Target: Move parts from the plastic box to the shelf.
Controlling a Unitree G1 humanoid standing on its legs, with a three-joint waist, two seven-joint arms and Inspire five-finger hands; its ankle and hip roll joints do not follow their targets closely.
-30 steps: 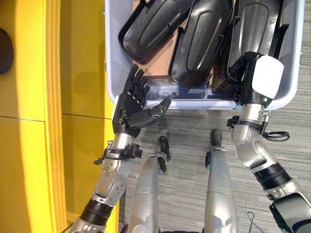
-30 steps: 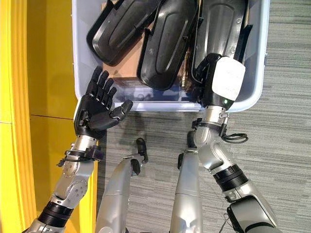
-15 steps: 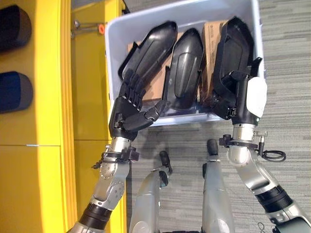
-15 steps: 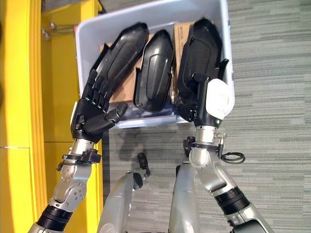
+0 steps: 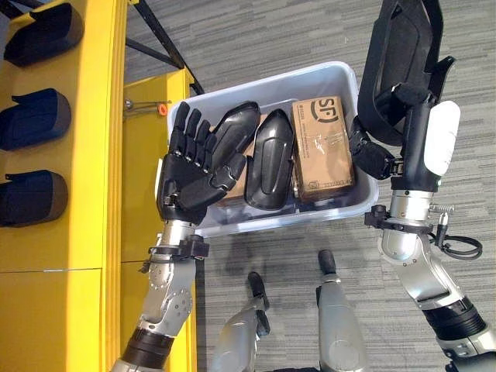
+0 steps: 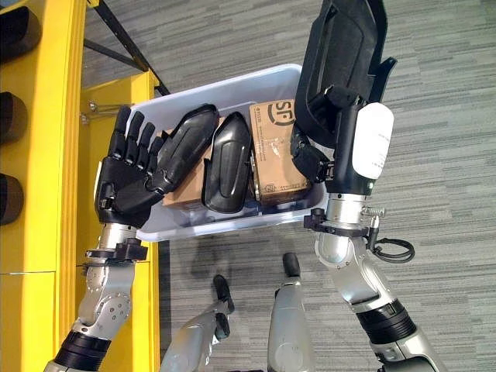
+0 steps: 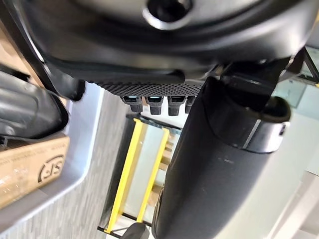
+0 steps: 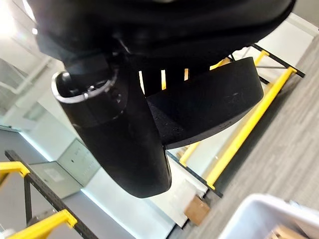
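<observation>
Head cameras: my right hand (image 5: 403, 132) is raised above the plastic box (image 5: 353, 81), its fingers (image 6: 306, 159) clenched round the lower end of a long black moulded part (image 6: 341, 46). The part stands nearly upright, clear of the box rim, over the box's right-hand end. In the right wrist view the same part (image 8: 209, 102) lies across the hand, held between thumb and fingers.

My left hand (image 5: 190, 174) is up at the box's left end, palm toward the camera, fingers spread and released, grasping nothing. Its thumb overlaps, in view, the lower edge of a black shell part (image 5: 232, 136) that lies slanted in the box; I cannot tell whether they touch.

Box contents: that slanted shell at left, a second black shell (image 5: 271, 159) just beside it in the middle, and a brown cardboard carton (image 5: 322, 147) at right, touching the second shell. More cardboard shows under the shells. The box stands on grey striped carpet floor (image 6: 449, 155).

The yellow shelf (image 5: 97, 155) runs along my left side, just beside the box. Three dark parts (image 5: 35, 116) sit in a row on it, well apart from both hands.
</observation>
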